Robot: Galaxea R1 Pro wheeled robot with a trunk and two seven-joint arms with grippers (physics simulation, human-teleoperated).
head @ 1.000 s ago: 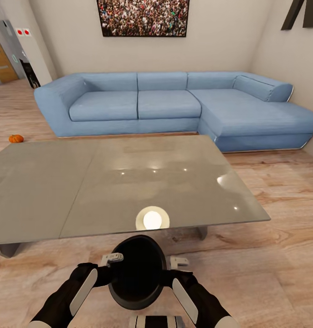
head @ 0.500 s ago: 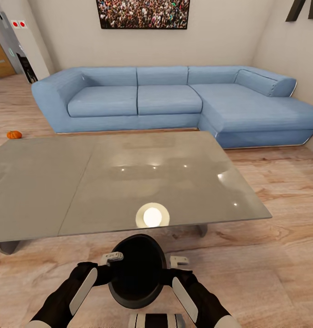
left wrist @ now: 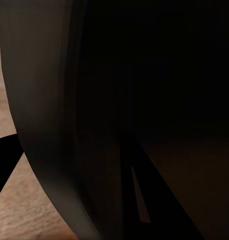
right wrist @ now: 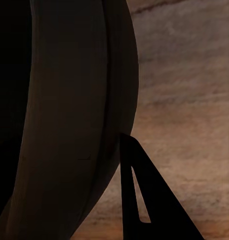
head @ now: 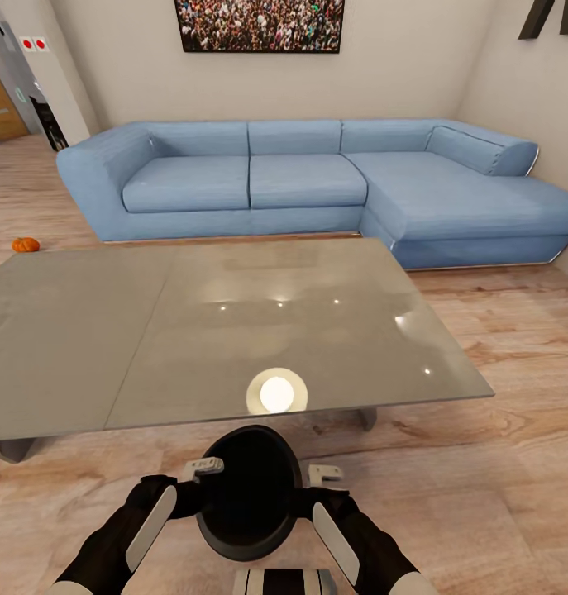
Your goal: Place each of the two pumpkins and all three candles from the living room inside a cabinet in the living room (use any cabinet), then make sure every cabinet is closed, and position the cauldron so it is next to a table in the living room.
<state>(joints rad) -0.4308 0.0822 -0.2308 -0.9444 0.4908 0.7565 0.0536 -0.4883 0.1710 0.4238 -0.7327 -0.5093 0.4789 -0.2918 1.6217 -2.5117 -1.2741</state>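
A black round cauldron hangs just above the wooden floor in front of my trunk, held between both arms. My left gripper is clamped on its left rim and my right gripper on its right rim. The cauldron's dark wall is close up in the left wrist view, and its wall also shows in the right wrist view beside a dark finger. It is close to the near edge of the low grey table. One orange pumpkin lies on the floor at far left. Candles and cabinet are out of view.
A blue corner sofa stands behind the table against the far wall. A bright round glare sits on the glossy tabletop near its front edge. Wooden floor stretches to the right of the table.
The whole picture shifted slightly a second ago, so the camera moved; it has been still since. The cauldron sits the same between both grippers.
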